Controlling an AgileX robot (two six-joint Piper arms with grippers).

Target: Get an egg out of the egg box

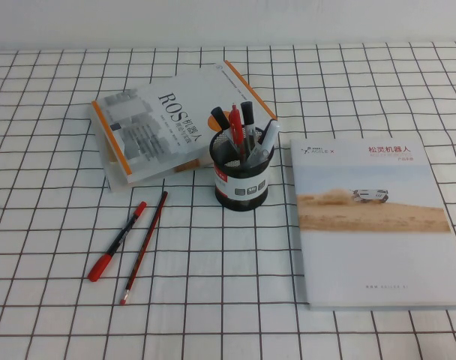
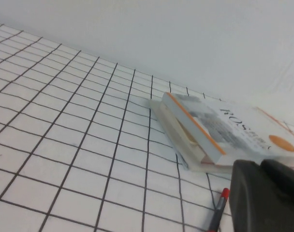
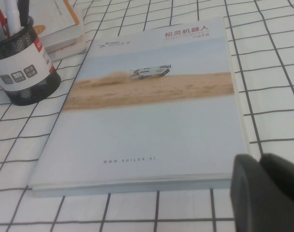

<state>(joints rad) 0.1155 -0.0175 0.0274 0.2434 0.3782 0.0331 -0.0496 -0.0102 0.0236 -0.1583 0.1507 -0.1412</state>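
Egg box and egg cannot be found in any of the three views; the table holds desk things on a white checked cloth (image 1: 48,315).

Toward the far left lies a ROS robotics book (image 1: 168,124) with orange edging, resting on a second, paler book whose title is hidden. Just beside its near right corner stands a black mesh pen holder (image 1: 243,176), upright, with red, black and grey markers in it. Near the left front lie a red marker pen (image 1: 117,241) and a red-and-black pencil (image 1: 144,247), side by side and close together, both slanting the same way. On the right lies an AgileX product booklet (image 1: 370,225), flat, cover up, with a desert picture.

Neither arm enters the high view. The left gripper (image 2: 261,165) hangs above the cloth on the near left side of the ROS book, its fingers pressed together with nothing between them. The right gripper (image 3: 261,159) hangs over the near right corner of the booklet, apparently clear of it, fingers likewise closed and empty.
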